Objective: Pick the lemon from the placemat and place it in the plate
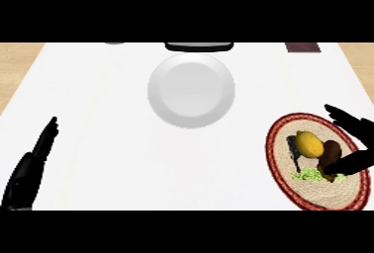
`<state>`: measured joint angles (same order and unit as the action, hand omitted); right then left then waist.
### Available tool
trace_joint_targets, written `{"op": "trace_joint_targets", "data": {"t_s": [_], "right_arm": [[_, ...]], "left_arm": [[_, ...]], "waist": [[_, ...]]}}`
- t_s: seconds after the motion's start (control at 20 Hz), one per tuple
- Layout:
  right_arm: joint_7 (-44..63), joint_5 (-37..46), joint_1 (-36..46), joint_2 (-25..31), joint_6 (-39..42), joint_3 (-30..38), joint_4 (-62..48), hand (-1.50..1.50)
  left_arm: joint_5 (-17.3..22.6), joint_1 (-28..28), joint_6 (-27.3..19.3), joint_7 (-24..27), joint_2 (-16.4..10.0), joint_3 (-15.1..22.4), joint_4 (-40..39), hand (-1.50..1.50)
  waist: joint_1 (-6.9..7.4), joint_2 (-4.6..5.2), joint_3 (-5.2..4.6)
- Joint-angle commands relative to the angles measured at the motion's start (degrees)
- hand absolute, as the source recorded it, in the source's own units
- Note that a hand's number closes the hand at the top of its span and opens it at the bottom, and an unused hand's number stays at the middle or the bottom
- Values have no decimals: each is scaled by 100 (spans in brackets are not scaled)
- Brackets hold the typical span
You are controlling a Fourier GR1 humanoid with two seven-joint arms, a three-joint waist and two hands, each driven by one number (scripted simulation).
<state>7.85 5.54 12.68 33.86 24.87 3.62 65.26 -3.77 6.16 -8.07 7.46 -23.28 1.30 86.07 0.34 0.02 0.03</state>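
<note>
The task is at its opening stage: nothing has been lifted and the whole carry is still to do. The lemon (309,143) lies on the round woven placemat (321,197), which sits toward 4 o'clock on the white counter (110,128). On the mat the lemon is a little toward 11 o'clock of the centre. A dark strip-like item (294,148) is just beside it at its 9 o'clock, a brown rounded item (332,149) touches or nearly touches it at its 3 o'clock, and a small green leafy clump (309,175) lies at its 6 o'clock. The right hand (355,122) comes in from the 3 o'clock edge over the mat, spread wide. Its fingers reach across the mat's upper rim and its thumb (349,164) points in lower down, with the tip over the brown item. The lemon lies apart from both, so I judge it not yet grasped. The white plate (191,91), toward 12 o'clock, holds nothing and is well apart from the mat. The left hand (33,168) rests at 8 o'clock with straight fingers pointing up, holding nothing. Still to do: close round the lemon without taking its neighbours, lift it, carry it toward 10 o'clock to the plate, and release it.
</note>
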Motion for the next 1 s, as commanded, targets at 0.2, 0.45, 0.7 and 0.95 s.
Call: {"op": "trace_joint_targets", "data": {"t_s": [0.2,0.45,0.7,0.95], "right_arm": [[-767,688,371,-182,160,95,-1168,-150],[-745,1005,346,-600,-124,4,-1202,-150],[-392,1060,953,-783,11,53,-1423,-150],[-1391,1178,448,-846,-276,200,-1471,150]], "left_arm": [[-230,-98,238,334,238,-369,-355,0],[-268,-284,532,61,171,-596,-221,0],[-457,-19,586,-105,377,-493,170,0],[-661,-180,564,30,543,-607,-154,0]], "waist": [[-2,4,-2],[-8,2,-2],[5,-1,-2],[-22,-3,-3]]}}
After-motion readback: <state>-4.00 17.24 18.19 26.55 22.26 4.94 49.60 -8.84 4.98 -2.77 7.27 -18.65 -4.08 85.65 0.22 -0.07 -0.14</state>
